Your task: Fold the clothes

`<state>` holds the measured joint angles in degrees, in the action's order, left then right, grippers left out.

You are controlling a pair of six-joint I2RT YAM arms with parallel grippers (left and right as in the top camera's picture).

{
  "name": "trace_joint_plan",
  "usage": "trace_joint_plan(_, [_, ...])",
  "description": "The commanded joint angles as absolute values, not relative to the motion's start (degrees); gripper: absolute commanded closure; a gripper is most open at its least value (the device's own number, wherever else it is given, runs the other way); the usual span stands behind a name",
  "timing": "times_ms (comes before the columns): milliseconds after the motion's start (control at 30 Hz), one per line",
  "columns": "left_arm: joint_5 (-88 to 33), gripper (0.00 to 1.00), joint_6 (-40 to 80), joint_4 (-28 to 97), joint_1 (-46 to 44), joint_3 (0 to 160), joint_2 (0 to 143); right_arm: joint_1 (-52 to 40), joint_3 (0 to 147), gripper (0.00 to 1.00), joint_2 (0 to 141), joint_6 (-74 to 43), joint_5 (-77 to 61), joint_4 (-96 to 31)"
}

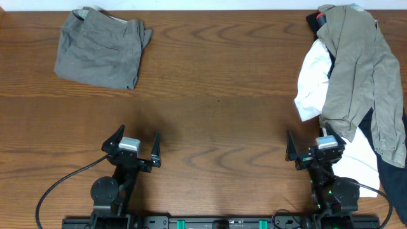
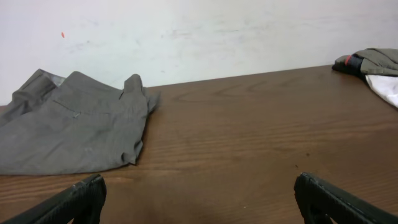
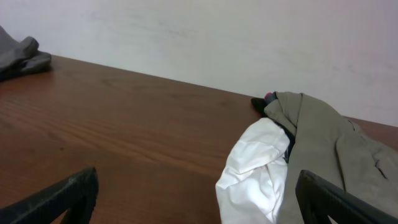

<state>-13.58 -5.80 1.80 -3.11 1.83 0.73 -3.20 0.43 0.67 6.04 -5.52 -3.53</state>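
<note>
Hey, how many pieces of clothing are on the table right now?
4. Folded grey-brown shorts at the far left; piled at the right, khaki-olive shorts draped over a white T-shirt and a black garment. The pile may hide more.

Dark brown wood-grain table (image 1: 216, 114) fills nearly the whole overhead view. Grain runs left-right w/ big oval swirls, esp. around the middle. Surface is matte, the light soft & even, shadows faint. Thin pale strip along the top edge of the overhead view. Behind the table's far edge is a plain off-white wall (image 2: 186, 37), scuffed & smudgy in both wrist views. Tiny red speck (image 2: 63, 35) on it, upper left in the left wrist view.
</note>
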Motion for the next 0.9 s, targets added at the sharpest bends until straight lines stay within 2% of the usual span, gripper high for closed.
trace_joint_plan(0, [-14.5,0.02,-5.1,2.5,-3.4,0.2,0.2,-3.7,0.3,0.01,0.3,5.2,-5.3,-3.7])
trace_joint_plan(867, [-14.5,0.02,-5.1,2.5,-3.4,0.2,0.2,-3.7,0.3,0.01,0.3,5.4,-4.1,-3.7])
